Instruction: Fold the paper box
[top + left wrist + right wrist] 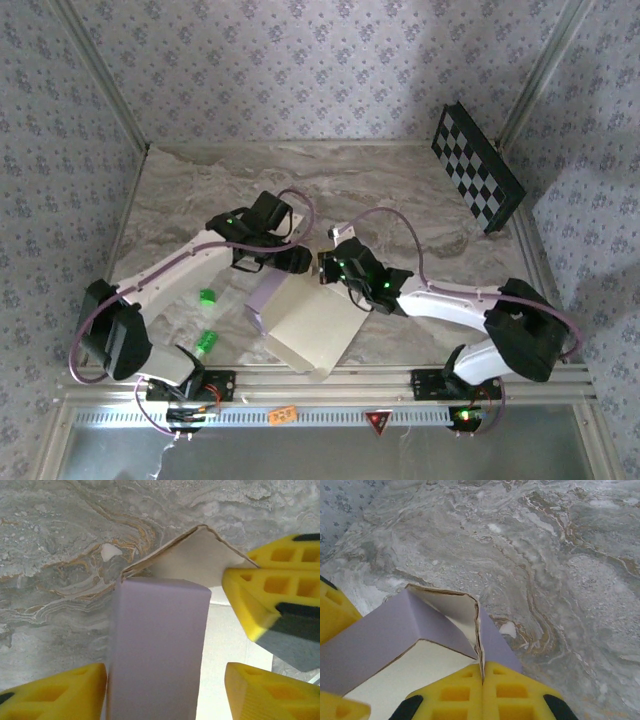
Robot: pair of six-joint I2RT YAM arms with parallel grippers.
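The paper box lies half folded in the middle of the marble table, cream inside up, with a lavender wall raised on its left. My left gripper straddles that lavender wall. Its jaws are open: the wall rests against the left finger, and a gap separates it from the right finger. My right gripper is shut on the upright cardboard edge at the box's far corner. From above, both grippers meet at the box's far side.
A black-and-white checkerboard panel leans at the back right. Two small green pieces lie on the left by the left arm. Patterned walls enclose the table, and a metal rail runs along the near edge.
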